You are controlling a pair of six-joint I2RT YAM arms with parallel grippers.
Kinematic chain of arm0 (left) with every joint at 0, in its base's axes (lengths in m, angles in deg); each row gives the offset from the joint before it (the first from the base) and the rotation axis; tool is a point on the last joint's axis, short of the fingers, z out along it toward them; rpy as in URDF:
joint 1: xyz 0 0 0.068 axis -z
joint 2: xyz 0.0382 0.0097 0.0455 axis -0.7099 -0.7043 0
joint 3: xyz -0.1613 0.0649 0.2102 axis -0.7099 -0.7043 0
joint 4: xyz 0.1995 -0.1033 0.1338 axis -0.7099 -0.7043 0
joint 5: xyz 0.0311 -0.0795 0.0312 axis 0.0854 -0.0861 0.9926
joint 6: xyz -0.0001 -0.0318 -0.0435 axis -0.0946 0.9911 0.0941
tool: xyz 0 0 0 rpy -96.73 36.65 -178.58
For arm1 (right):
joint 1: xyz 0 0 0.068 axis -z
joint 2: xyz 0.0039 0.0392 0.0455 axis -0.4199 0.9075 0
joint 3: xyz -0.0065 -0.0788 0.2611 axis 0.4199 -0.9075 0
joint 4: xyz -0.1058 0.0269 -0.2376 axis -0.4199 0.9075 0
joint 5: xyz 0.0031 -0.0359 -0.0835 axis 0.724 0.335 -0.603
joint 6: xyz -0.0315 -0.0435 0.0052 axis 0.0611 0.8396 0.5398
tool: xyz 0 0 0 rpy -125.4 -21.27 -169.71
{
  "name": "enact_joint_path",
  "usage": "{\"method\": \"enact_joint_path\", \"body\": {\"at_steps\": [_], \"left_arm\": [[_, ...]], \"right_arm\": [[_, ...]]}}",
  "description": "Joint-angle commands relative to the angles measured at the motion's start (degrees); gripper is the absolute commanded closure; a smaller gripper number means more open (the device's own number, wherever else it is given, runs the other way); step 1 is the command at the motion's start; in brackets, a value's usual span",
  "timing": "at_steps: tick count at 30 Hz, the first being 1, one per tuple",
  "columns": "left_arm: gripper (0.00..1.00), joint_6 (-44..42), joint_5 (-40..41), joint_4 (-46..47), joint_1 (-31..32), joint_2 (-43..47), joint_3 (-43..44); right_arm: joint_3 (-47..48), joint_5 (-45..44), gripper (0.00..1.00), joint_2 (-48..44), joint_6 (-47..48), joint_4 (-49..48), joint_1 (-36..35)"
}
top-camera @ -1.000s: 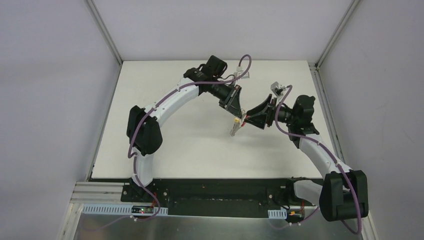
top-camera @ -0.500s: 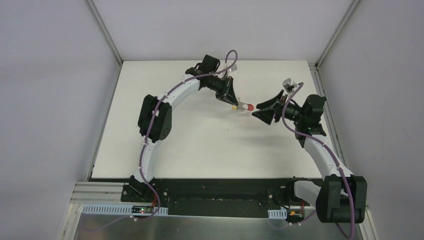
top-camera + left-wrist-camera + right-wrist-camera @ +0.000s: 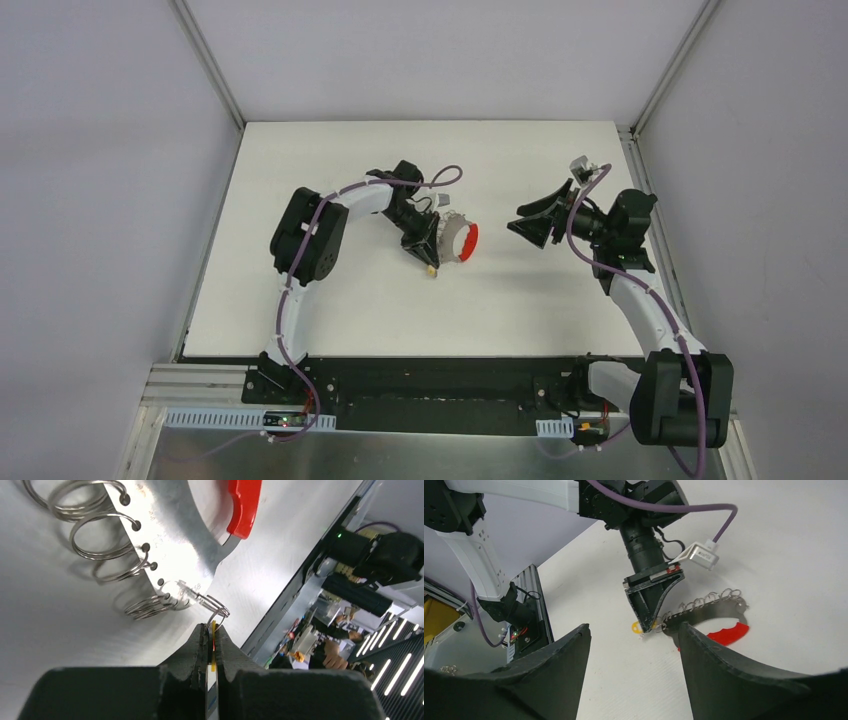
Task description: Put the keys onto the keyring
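Note:
My left gripper [image 3: 428, 262] is shut on the key [image 3: 433, 271], low over the table. In the left wrist view only a yellow sliver of the key [image 3: 213, 652] shows between the closed fingers [image 3: 192, 650]. The keyring [image 3: 455, 238], a curved silvery band with several wire rings and a red part [image 3: 245, 505], lies on the table at the fingertips. One small wire ring [image 3: 218, 613] reaches into the jaws beside the key; whether it is threaded I cannot tell. My right gripper [image 3: 526, 224] stands open to the right, apart from the keyring [image 3: 709, 607], holding nothing.
The white table [image 3: 330, 290] has raised walls on the left, right and far sides. A black and metal rail [image 3: 440, 380] with the arm bases runs along the near edge. The purple cable [image 3: 664, 507] loops over the left wrist.
The left arm has swung down and toward the near left, bringing key and keyring to the table. The right gripper has opened wider and drawn back to the right, free of the red part.

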State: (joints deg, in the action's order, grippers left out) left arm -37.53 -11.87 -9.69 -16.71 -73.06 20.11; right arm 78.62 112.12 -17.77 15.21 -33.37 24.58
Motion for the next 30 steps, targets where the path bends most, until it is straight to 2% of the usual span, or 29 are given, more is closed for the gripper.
{"method": "enact_joint_path", "body": {"at_steps": [1, 13, 19, 24, 30], "left_arm": [[1.0, -7.35, 1.91, -6.97, 0.21, 4.6, -2.54], [0.77, -10.33, 6.59, -8.23, 0.23, 7.38, -8.7], [0.53, -13.89, 11.14, -10.3, 0.18, 12.58, -10.54], [0.45, -17.17, 15.61, -11.62, 0.15, 18.56, -11.81], [0.4, -19.61, 23.94, -9.14, 0.1, 26.86, -14.63]], "right_arm": [[1.65, -0.01, 0.32, -0.91, 0.95, -1.52, 1.38], [1.47, -0.02, 0.32, -0.43, 1.1, -1.53, 1.88], [1.43, -0.06, 0.32, -0.46, 1.24, -1.53, 2.07], [1.43, 0.02, 0.31, -0.59, 1.31, -1.53, 2.27], [1.56, -0.72, 0.28, -1.16, 2.24, -0.71, 2.44]]}}
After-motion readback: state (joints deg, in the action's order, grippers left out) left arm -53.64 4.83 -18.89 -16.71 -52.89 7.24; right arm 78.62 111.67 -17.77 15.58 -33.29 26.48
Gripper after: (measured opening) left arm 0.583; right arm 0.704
